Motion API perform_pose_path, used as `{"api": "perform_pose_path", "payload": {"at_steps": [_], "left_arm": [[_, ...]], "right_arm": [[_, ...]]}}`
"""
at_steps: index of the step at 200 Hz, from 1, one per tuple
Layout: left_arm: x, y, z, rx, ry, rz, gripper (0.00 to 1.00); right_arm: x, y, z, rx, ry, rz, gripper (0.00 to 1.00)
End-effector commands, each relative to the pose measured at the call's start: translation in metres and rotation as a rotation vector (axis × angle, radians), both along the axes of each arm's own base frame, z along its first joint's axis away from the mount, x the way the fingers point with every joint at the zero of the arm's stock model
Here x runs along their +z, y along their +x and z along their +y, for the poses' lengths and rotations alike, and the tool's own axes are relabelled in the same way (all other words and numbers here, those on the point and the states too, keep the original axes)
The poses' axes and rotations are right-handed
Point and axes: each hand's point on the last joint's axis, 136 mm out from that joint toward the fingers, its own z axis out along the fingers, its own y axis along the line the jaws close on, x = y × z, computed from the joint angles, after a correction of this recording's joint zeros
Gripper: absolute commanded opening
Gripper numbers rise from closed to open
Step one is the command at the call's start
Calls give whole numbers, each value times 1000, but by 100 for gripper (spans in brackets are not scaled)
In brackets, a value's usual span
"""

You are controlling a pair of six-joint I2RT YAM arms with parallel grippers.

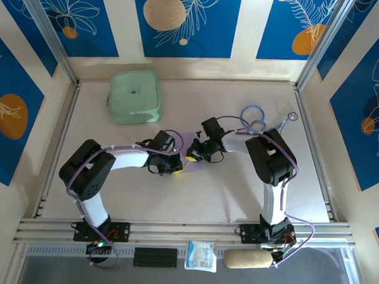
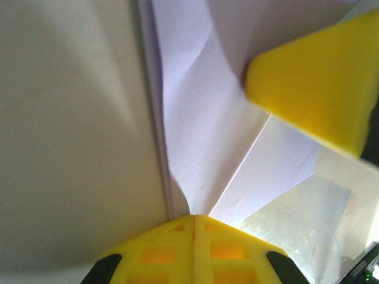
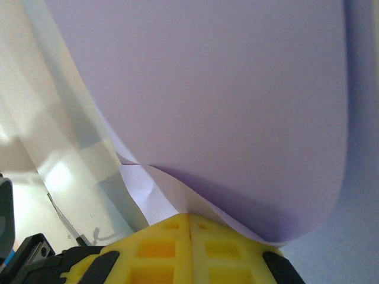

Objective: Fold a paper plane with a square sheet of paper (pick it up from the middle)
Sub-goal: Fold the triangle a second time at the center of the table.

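Observation:
The pale lilac sheet of paper is held up in the middle of the table, mostly hidden between the two wrists. My left gripper is shut on one edge of it; in the left wrist view the paper rises from the closed jaws with a sharp crease running up to the right. My right gripper is shut on the paper too, which curves up from its closed jaws in two layers. One right gripper fingertip shows yellow close by in the left wrist view.
A mint-green pouch lies at the back left. Blue rings and a small metal loop lie at the back right. A white packet and a beige roll sit below the front rail.

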Motion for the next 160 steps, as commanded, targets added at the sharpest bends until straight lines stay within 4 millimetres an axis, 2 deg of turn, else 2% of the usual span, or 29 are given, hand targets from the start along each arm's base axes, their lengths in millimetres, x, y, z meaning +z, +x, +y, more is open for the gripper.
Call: {"api": "perform_pose_path", "payload": {"at_steps": [1, 17, 43, 60, 98, 127, 160], "left_arm": [[-25, -59, 38, -70, 175, 170, 0], [-7, -49, 36, -65, 165, 108, 0], [39, 0, 14, -10, 85, -109, 0], [51, 19, 2, 35, 28, -171, 0], [30, 27, -19, 38, -13, -100, 0], [14, 25, -18, 40, 18, -60, 0], [-5, 17, -5, 47, 88, -16, 0]], "right_arm": [[-65, -36, -44, -42, -240, 180, 0], [-65, -36, -44, -43, -240, 181, 0], [-65, -35, -42, -47, -232, 180, 0], [-63, -33, -41, -51, -228, 178, 0], [-61, -33, -38, -53, -214, 181, 0], [-58, -32, -36, -51, -206, 177, 0], [-52, -29, -33, -40, -182, 160, 0]]}}
